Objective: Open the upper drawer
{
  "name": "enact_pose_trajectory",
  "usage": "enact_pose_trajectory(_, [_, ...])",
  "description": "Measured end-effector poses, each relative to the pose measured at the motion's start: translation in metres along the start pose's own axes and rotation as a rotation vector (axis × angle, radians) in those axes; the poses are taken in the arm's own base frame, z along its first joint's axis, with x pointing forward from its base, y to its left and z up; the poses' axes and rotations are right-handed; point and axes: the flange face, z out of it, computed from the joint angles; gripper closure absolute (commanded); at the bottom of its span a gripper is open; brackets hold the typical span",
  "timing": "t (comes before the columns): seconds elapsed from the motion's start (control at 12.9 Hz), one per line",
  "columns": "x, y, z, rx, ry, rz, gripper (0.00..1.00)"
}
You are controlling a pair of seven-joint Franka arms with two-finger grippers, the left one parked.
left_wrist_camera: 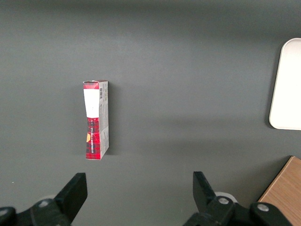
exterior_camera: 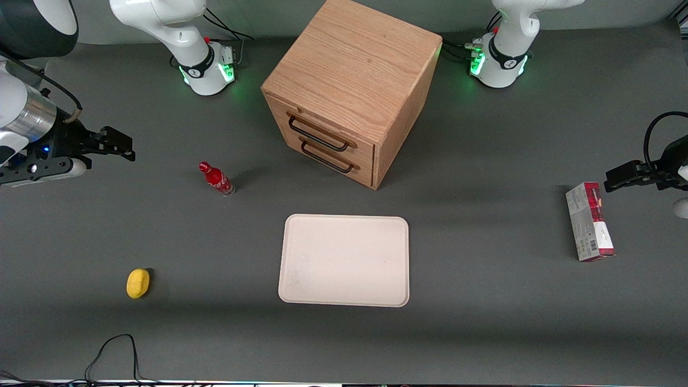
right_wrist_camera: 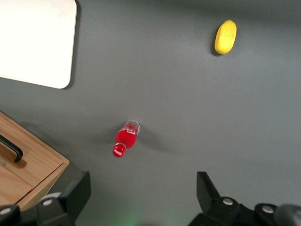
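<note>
The shallow oak upper drawer (exterior_camera: 321, 130) with its long black wire handle (exterior_camera: 317, 134) sat shut in the boxy wooden cabinet (exterior_camera: 352, 80). The right gripper (exterior_camera: 110, 145) hovered well apart at the working arm's end, fingers spread and empty; approach judged not begun, next calling for alignment on that handle

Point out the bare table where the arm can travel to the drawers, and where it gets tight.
The gripper, open, hangs at the working arm's end. Bare table runs from it to the cabinet, above the red bottle. The strip between the upper drawer and the tray is free but narrower. The yellow object lies well clear, nearer the camera.
</note>
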Motion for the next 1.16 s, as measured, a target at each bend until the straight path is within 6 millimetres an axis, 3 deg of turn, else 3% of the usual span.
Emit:
enact_pose_trajectory(0.7, [0.003, -0.010, 0.010, 0.000, -0.036, -0.019, 0.00])
enact_pose_trajectory(1.01, [0.004, -0.017, 0.006, 0.004, -0.027, -0.030, 0.00])
enact_pose_trajectory(1.16, [0.009, -0.030, 0.013, 0.055, -0.038, -0.044, 0.00])
